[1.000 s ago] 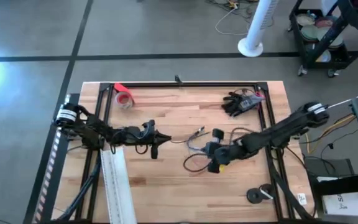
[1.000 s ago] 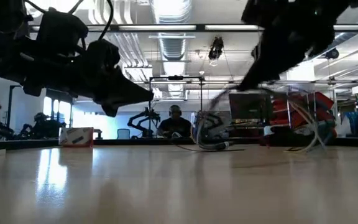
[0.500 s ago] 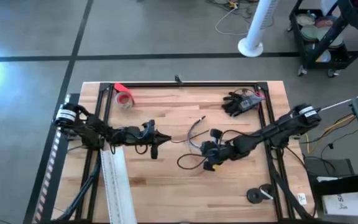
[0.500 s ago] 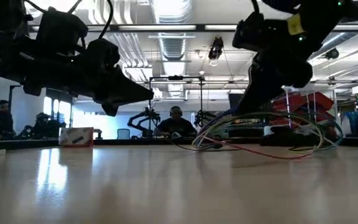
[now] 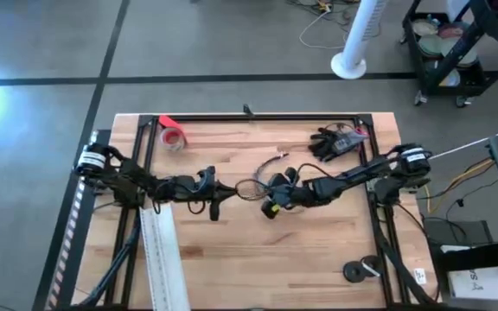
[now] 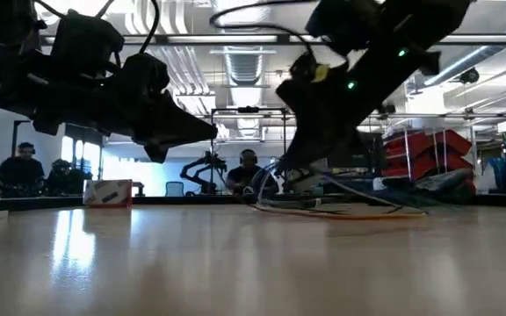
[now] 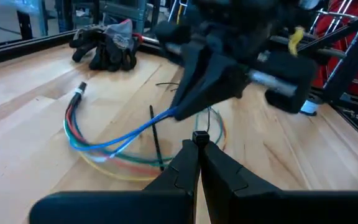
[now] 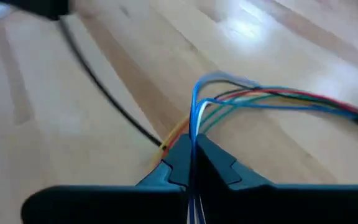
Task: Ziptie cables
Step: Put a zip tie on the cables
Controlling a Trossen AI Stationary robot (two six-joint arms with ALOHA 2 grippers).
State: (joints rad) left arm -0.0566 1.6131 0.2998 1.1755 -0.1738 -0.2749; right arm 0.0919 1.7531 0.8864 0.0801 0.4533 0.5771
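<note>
No brand, label or writing could be read in any view. In the high view the right gripper [image 5: 271, 195] sat near the middle of the frame with the cables [image 5: 251, 186] looping just left of it, between it and the left gripper [image 5: 223, 192], which reached in from the left. The right wrist view showed what the overhead could not: the right fingers [image 8: 173, 163] pressed together on the cables [image 8: 229, 96], pinching blue and white strands that fanned away over the wood. The left wrist view showed the left fingers [image 7: 185, 163] closed together, holding a thin black zip tie [image 7: 156, 134] that pointed toward the cable loop [image 7: 104, 143] on the table [image 7: 30, 106], with black gloves [image 7: 104, 46] at upper left. The high view showed the red tape roll [image 5: 173, 135] at upper left and the long white strip [image 5: 164, 259] at lower left. The low view alone showed people seated in the room behind.
</note>
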